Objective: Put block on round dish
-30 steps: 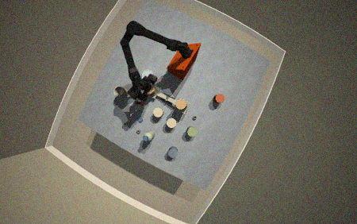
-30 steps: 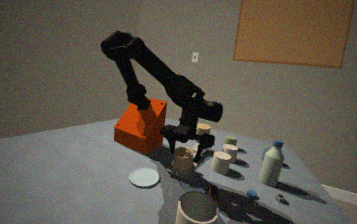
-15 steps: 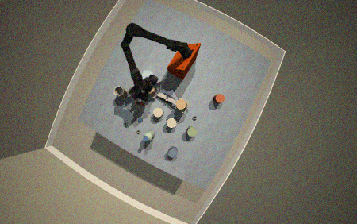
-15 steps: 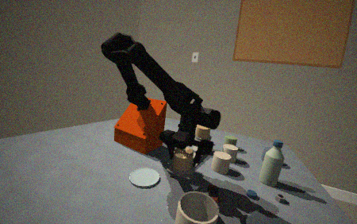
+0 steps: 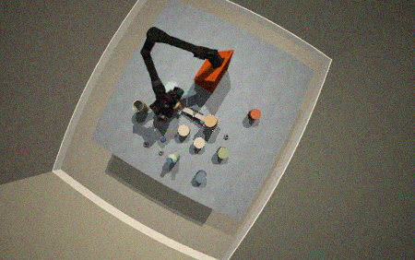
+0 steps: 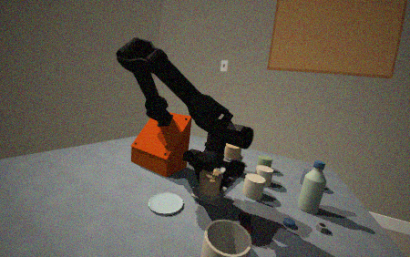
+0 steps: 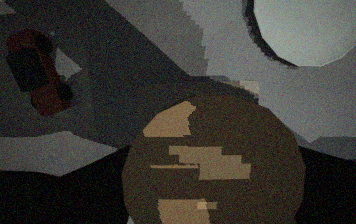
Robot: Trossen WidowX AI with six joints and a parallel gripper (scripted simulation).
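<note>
Two dark fingers grip one round cup (image 6: 210, 184) (image 7: 215, 165).

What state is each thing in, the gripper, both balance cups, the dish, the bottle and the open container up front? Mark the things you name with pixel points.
Gripper (image 5: 167, 107) (image 6: 213, 175): closed on the near balance cup.
Near balance cup (image 6: 210, 183) (image 7: 212, 187): upside down, gripped.
Far balance cup (image 5: 210, 121) (image 6: 232, 151): upside down, ungripped.
Round dish (image 6: 166, 203) (image 7: 310, 30): bare.
Bottle (image 5: 172, 159) (image 6: 312, 190): upright, capped.
Open container (image 5: 139, 107) (image 6: 226, 241): upright.
</note>
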